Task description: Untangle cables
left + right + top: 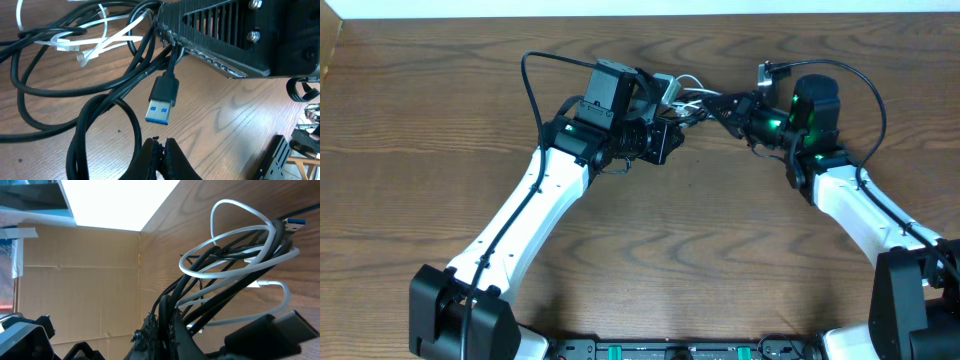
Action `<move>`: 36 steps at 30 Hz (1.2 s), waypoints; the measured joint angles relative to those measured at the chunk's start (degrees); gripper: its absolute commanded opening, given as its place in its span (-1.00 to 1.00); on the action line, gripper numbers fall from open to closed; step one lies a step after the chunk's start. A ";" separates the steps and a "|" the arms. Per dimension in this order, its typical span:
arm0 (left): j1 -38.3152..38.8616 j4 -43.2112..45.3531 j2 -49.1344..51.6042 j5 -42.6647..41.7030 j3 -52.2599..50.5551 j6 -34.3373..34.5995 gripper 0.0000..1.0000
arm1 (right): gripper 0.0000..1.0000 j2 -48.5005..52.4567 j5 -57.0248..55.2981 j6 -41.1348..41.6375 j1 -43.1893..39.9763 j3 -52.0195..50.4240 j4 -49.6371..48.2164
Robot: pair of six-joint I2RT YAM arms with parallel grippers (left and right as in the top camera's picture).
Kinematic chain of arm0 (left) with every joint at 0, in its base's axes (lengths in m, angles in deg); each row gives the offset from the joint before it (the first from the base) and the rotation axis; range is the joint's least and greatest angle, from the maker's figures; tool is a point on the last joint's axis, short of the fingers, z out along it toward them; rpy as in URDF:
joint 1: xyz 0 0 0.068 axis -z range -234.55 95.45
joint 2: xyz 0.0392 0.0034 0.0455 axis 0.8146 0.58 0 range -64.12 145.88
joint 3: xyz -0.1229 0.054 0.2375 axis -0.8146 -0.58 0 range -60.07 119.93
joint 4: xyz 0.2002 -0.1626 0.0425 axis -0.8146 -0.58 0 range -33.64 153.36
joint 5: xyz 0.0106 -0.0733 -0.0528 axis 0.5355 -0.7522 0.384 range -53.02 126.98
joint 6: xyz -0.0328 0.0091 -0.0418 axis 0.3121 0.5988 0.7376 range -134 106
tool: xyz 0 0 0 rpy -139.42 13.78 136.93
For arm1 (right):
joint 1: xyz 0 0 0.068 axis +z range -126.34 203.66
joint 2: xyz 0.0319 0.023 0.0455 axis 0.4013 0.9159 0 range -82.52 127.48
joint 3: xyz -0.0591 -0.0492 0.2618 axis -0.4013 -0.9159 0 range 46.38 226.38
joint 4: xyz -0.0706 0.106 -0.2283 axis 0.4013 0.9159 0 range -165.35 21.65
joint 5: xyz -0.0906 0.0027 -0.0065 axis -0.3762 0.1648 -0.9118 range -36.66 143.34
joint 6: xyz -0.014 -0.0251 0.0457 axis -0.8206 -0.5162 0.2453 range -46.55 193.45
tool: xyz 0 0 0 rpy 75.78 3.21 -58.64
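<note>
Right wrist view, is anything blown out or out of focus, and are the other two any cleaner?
Right wrist: white patch blown out, cables soft near the jaws. Left wrist: USB plug sharp, evenly lit. Overhead: even light, no glare.

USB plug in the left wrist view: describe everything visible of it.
The USB plug has a black moulded housing and a metal shell with a blue insert. It hangs tilted, opening down-left, over the wooden table; whether touching it is unclear. Its black cord rises into the cables pinched by the right gripper; their loops lie beside it. The left gripper's fingers sit just below, apart from it.
</note>
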 measured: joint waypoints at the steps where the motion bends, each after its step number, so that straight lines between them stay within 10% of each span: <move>1: 0.00 0.00 0.00 0.00 0.00 0.00 -0.85 | -0.98 0.00 0.00 0.00 -0.09 0.00 0.02; 36: 0.00 1.73 0.00 1.81 0.00 0.04 -0.85 | -0.98 0.00 0.63 -1.57 -0.87 0.02 2.99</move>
